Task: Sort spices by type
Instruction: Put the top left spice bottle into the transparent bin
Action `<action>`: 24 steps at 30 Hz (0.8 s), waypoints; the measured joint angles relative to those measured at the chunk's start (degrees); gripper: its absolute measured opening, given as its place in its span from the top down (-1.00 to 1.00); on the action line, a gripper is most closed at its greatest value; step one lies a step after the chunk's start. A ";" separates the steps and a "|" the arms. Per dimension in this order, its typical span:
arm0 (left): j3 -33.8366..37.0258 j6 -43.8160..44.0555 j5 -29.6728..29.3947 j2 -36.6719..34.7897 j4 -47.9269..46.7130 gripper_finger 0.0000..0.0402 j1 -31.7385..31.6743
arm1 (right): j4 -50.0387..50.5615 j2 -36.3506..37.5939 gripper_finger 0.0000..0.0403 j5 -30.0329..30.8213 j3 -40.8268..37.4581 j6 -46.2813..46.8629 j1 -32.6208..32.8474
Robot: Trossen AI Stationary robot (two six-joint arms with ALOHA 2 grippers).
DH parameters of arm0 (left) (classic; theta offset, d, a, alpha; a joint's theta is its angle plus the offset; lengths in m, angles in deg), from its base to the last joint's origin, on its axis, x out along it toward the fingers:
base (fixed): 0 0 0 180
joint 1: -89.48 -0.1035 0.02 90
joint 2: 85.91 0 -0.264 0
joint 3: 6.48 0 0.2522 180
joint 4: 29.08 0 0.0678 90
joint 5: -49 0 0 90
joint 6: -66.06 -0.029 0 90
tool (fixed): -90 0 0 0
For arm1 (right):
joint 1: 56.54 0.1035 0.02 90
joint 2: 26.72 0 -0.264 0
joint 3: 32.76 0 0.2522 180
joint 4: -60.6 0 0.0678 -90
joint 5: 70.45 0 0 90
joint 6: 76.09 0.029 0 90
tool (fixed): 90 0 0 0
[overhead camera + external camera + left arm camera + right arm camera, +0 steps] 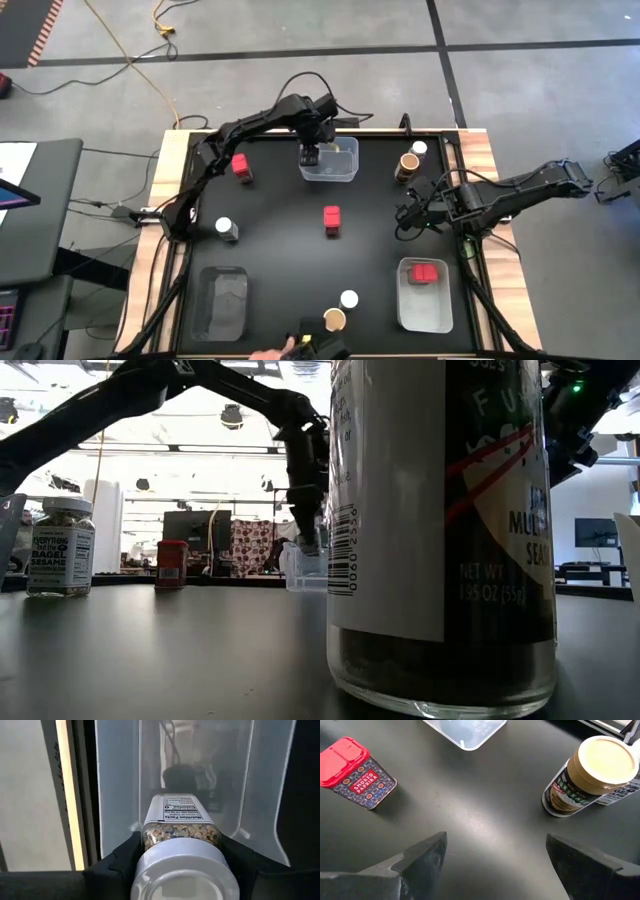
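High view | left gripper (311, 155) clamped on white-lidded jar (182, 850) over clear bin (345, 172), top centre | right gripper (408, 214) spread wide (empty), centre right.

Overhead view spans the table (300, 230); low view sits beside a jar (440, 530); wrist views look close.

4 red tins (332, 220), 4 wht-lid (225, 228), 2 tan-lid (408, 163)

In the low view a tan-lidded jar (440, 530) is cut off at twelve o'clock, hiding much behind it; at nine o'clock a clear bin (8, 530) is cropped.
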 joint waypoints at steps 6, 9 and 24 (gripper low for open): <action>0.00 -0.31 1.94 0.15 0.70 0.05 -0.55 | 0.15 0.00 -0.86 0.00 0.00 0.02 0.00; 0.00 -0.31 2.72 0.15 0.86 0.05 -1.07 | 0.15 0.00 -0.86 0.00 0.00 0.02 0.00; 0.11 -2.28 3.57 0.15 4.24 -0.06 -1.08 | 0.56 0.00 -0.86 0.02 0.00 -0.28 0.00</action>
